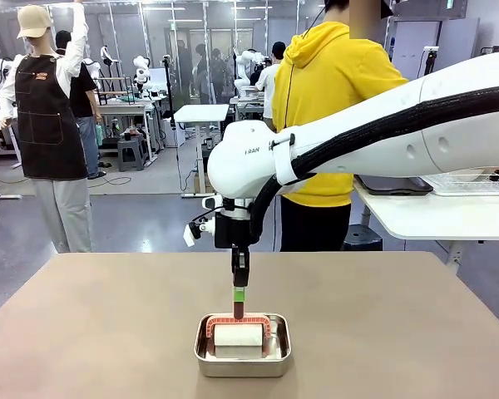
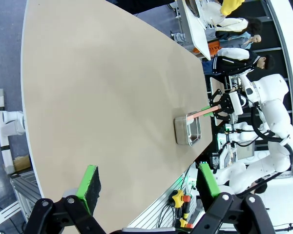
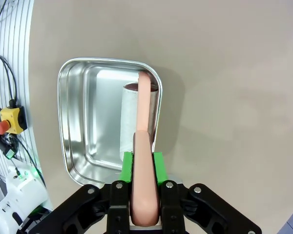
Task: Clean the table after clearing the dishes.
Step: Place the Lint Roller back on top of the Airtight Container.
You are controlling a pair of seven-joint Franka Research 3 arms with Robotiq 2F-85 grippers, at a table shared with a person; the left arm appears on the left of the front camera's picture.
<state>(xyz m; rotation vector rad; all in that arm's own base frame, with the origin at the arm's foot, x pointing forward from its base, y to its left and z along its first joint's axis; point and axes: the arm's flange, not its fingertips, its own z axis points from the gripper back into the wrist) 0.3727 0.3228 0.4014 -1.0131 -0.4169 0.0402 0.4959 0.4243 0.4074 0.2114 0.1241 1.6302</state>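
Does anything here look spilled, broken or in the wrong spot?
Nothing stands out. The table shows no spill. The steel pan sits flat near the robot's edge, and the right gripper grips the pink handle of a white roller lying in it. The left gripper is open, off to the side.

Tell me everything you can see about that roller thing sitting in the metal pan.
The roller has a white cylindrical roll lying on its side and a salmon-pink frame and handle that looks like plastic. The frame bends over the roll; the handle runs up out of the steel pan. The right gripper is shut on the handle between its green pads. The roll rests in the pan, near the table's robot-side edge.
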